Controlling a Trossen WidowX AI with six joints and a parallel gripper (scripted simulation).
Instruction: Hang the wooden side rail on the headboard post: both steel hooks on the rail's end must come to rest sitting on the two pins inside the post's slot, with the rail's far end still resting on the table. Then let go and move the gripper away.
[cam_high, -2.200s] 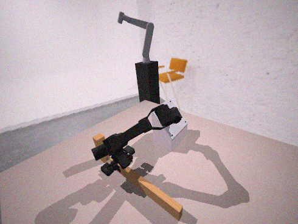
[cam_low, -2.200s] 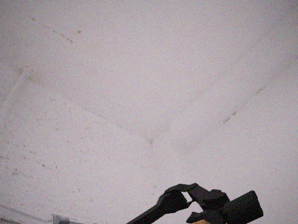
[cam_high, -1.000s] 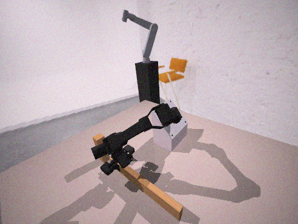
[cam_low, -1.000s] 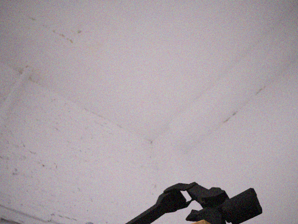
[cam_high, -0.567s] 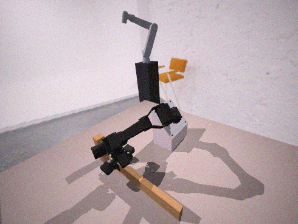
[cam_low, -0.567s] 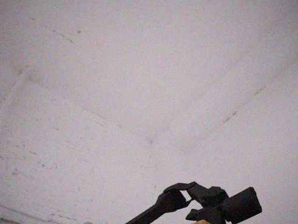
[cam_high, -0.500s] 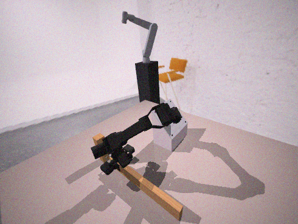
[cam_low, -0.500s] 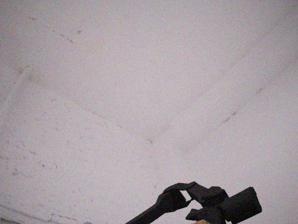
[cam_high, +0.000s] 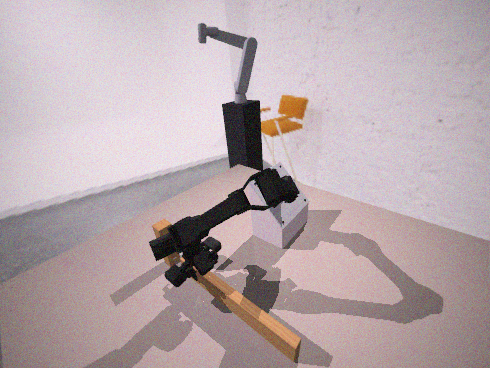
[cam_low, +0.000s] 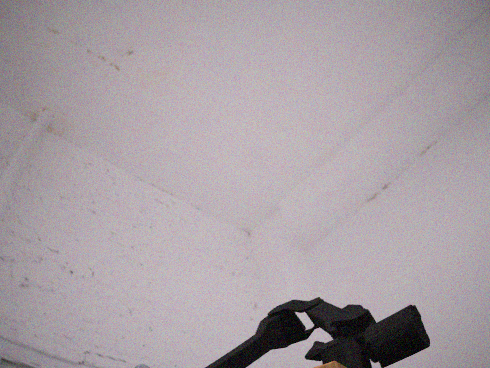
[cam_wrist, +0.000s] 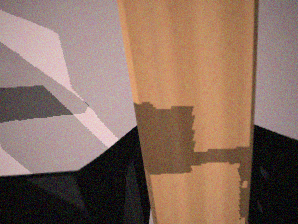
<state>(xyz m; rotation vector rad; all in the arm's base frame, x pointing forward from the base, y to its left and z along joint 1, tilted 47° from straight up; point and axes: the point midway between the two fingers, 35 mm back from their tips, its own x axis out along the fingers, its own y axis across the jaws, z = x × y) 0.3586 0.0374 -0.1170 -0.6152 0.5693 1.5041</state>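
Lower the rail (cam_high: 265, 322) (cam_wrist: 195, 65) gently, keeping it square to the post (cam_high: 162, 228).
The black arm (cam_high: 220, 212) (cam_low: 245, 352) reaches over the rail, whose near end lies beside the post; its far end looks low, table contact unclear. The gripper (cam_high: 192, 272) (cam_low: 345, 350) (cam_wrist: 182, 124) pinches the rail across its width. Hooks and pins are hidden, so confirm both seat before letting go.

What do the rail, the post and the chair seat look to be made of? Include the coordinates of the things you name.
Rail (cam_high: 274, 331) (cam_wrist: 200, 65): wood, smooth, seemingly matt; straight grain streaks along it.
Post (cam_high: 162, 227): probably the same wood, from its matching tan colour; grain too small to tell.
Chair seat (cam_high: 282, 126): plain orange, could be plastic or fabric; no texture resolves.
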